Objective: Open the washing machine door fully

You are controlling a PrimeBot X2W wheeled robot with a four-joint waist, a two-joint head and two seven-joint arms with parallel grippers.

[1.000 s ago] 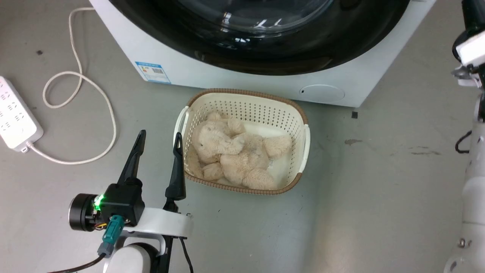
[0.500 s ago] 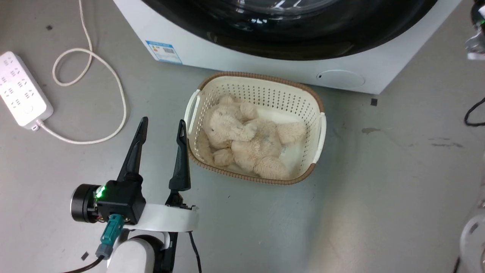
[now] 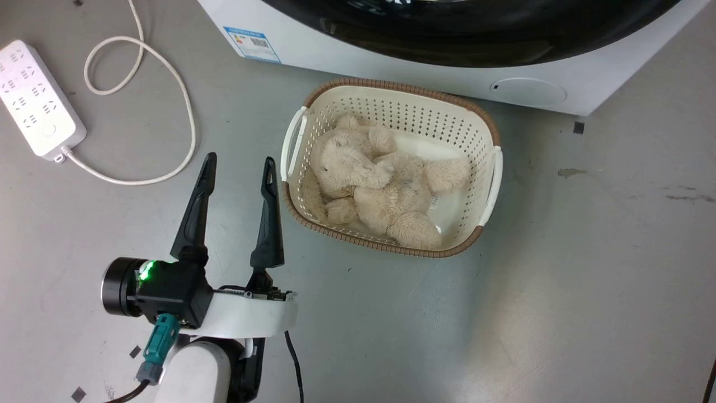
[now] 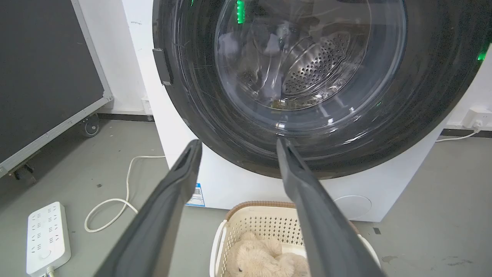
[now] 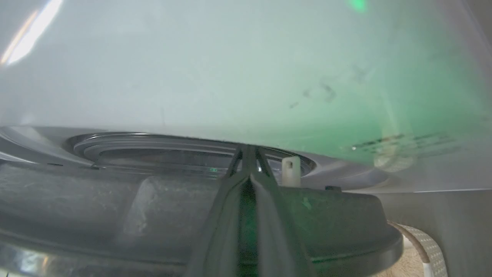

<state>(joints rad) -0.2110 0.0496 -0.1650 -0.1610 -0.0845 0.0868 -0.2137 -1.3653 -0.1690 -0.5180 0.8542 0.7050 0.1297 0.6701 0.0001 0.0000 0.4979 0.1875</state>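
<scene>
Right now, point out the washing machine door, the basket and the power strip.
washing machine door (image 4: 307,69): left wrist view, on the clear glass centre.
basket (image 3: 414,115): head view, on its perforated far wall.
power strip (image 3: 33,95): head view, on its top face.

My left tool (image 3: 239,159) is black, with a small green light at its base. The washing machine door (image 4: 200,100) is glossy black around a clear glass centre, set in a white machine body (image 3: 347,53) with a blue label (image 3: 251,43). The basket (image 3: 391,103) is cream, dotted with rows of small holes, its rim woven brown. The plush toy (image 3: 380,190) in it is beige. The floor (image 3: 559,280) is plain grey and the power strip (image 3: 36,101) white.
</scene>
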